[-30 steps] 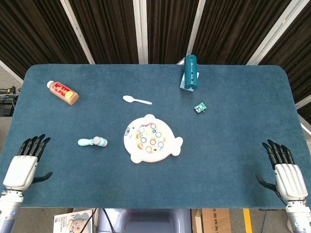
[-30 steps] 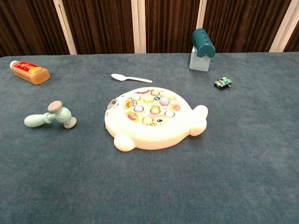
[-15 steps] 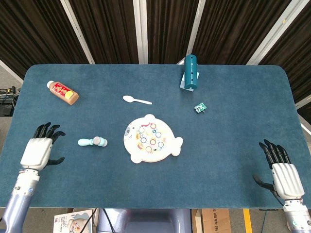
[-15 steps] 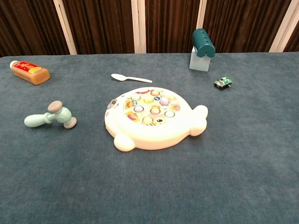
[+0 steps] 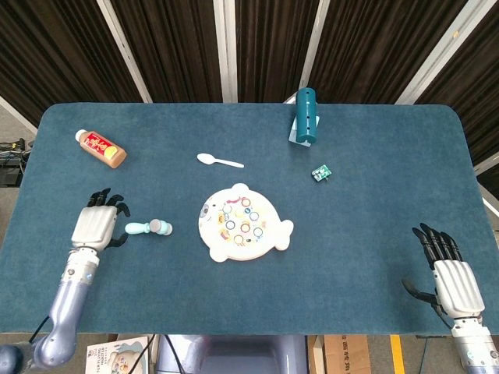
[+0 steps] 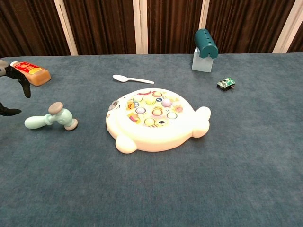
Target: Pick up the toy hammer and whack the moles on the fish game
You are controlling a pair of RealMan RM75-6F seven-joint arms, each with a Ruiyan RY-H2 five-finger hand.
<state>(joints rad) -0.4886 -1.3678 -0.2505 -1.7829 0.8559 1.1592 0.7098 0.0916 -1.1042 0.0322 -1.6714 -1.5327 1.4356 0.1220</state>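
A mint toy hammer [image 5: 148, 228] [image 6: 51, 118] lies on the blue table, left of the white fish game [image 5: 243, 223] [image 6: 155, 119] with its coloured moles. My left hand [image 5: 95, 225] is open, fingers spread, just left of the hammer's handle and not touching it; only its dark fingertips [image 6: 13, 82] show at the chest view's left edge. My right hand [image 5: 451, 275] is open near the table's front right corner, far from both toys.
A white spoon [image 5: 219, 160] lies behind the fish game. A brown bottle [image 5: 101, 148] lies at the far left. A teal cylinder on a pale block [image 5: 305, 116] stands at the back, with a small green part [image 5: 320, 172] in front of it.
My left hand has moved forward and to the right, from the table's front left edge to beside the hammer's handle. The right hand has barely shifted.
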